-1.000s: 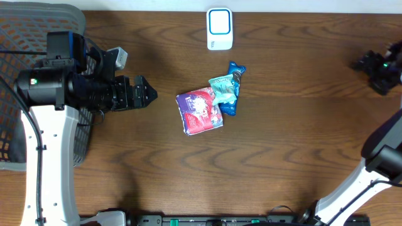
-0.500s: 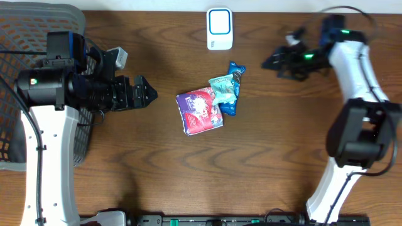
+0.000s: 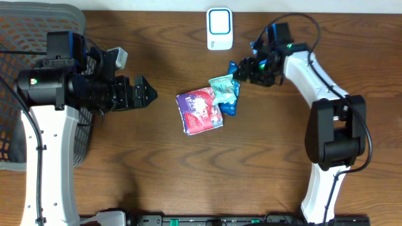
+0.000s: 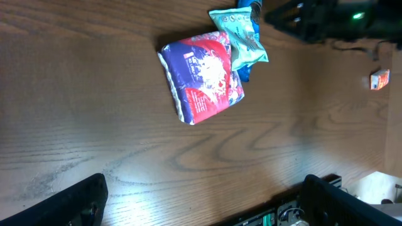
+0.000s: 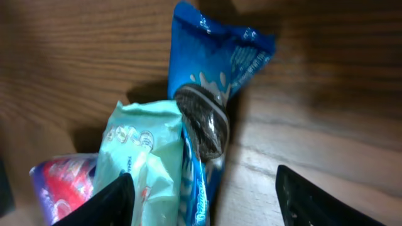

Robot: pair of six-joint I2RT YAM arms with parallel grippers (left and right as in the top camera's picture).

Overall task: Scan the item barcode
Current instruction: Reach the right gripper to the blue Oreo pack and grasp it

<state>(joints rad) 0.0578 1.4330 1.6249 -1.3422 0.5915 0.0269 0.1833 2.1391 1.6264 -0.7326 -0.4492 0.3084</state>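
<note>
The blue cookie packet (image 3: 233, 68) lies near the middle of the table (image 3: 282, 157), a little toward the far edge, at the right side of a small pile. The mint-green packet (image 3: 224, 89) lies across its middle part, and the purple and red packet (image 3: 200, 110) lies to the left, touching the mint one. My right claw (image 3: 240, 73) is just beside the upper end of the blue packet, with the jaws apart and holding nothing. Only my right wrist camera shows the print on this packet, a dark sandwich cookie with a splash of milk, and my two fingers (image 5: 107, 204) standing at both sides of it without touching. Only the overhead view shows the white scanner (image 3: 219, 28) at the far edge, near the pile but apart from it, and the dark mesh basket (image 3: 19, 37) at the far left corner. My left claw (image 3: 149, 94) hovers well apart on the left, released and empty, pointing toward the pile. The surface is dark brown wood with strong grain. Bare wood lies between my left claw and the pile, and over the whole near half of the table.
</note>
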